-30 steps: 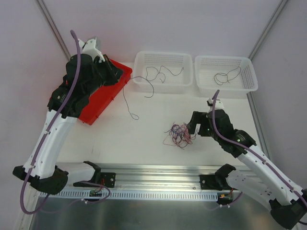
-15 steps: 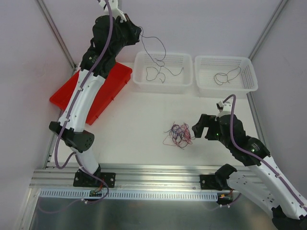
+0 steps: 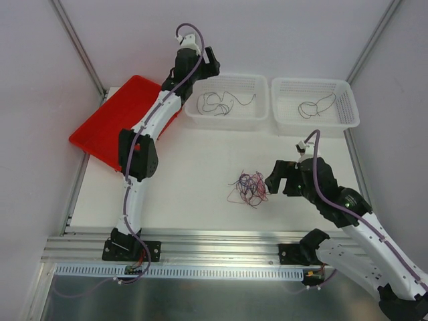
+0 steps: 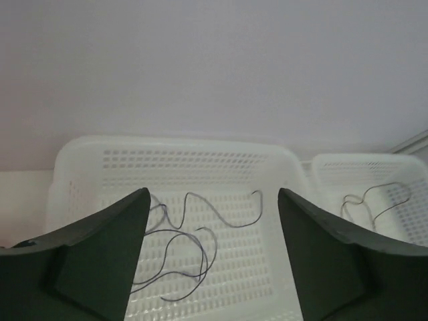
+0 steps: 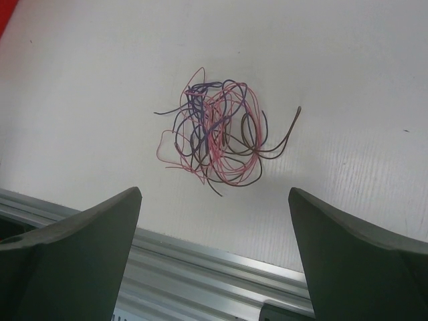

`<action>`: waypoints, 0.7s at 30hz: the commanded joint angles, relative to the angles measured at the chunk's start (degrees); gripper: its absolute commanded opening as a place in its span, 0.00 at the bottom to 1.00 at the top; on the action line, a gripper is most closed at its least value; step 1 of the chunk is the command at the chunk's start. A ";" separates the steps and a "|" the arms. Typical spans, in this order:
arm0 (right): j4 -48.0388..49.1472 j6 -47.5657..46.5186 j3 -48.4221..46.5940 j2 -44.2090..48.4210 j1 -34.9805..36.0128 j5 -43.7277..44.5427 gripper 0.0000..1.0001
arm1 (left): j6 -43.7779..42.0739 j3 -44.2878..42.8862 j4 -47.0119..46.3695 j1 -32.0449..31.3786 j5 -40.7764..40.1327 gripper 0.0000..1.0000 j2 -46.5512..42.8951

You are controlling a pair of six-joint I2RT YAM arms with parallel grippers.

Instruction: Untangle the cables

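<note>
Right gripper [image 5: 214,194], jaws wide apart and empty, is the nearer one to the cable tangle [image 5: 212,137].
The cable tangle lies just ahead of it, centred between the jaws.

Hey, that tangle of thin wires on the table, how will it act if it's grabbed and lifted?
Probably floppy and very light: the tangle is hair-thin strands lying in loose curls. Since pink, purple and dark loops cross each other, it may lift as one clump, loose ends trailing.

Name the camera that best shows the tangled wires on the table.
Right wrist view: the tangled wires lie centred and close, pink and purple strands distinct. Top external shows them small. Left wrist misses them, showing the white baskets instead.
</note>
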State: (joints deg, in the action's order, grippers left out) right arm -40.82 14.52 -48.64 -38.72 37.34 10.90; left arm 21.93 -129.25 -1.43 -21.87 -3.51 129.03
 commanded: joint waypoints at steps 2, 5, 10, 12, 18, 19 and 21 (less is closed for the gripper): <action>-0.05 0.68 -0.05 -1.09 0.19 -0.44 0.97 | 2.59 3.81 -5.16 0.86 3.42 0.91 -3.16; 0.82 0.68 -0.14 -2.49 0.27 -0.61 0.97 | 1.80 10.30 -5.07 0.86 5.35 0.99 -9.39; 2.58 -0.02 -0.93 -6.54 0.10 -0.53 0.98 | 2.40 23.85 -3.23 0.77 10.09 0.99 -24.16; 3.63 -0.11 -1.19 -9.25 0.10 -0.26 0.99 | 3.46 31.75 -1.04 0.69 12.20 0.99 -31.16; 9.17 0.59 -0.67 -15.15 -0.16 -1.49 0.91 | 7.42 52.06 8.10 -0.63 17.04 0.99 -49.80; 9.96 0.77 -0.32 -16.64 -0.25 -1.75 0.90 | 8.12 57.13 9.42 -1.50 17.30 0.99 -52.02; 12.16 1.90 0.13 -18.49 -0.34 -2.81 0.85 | 8.21 61.90 10.74 -3.00 17.40 0.99 -58.33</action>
State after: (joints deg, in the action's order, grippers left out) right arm -34.09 14.81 -48.62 -55.33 37.28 9.65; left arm 27.75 -74.74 3.46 -22.65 10.59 75.00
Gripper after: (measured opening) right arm 0.867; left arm 0.990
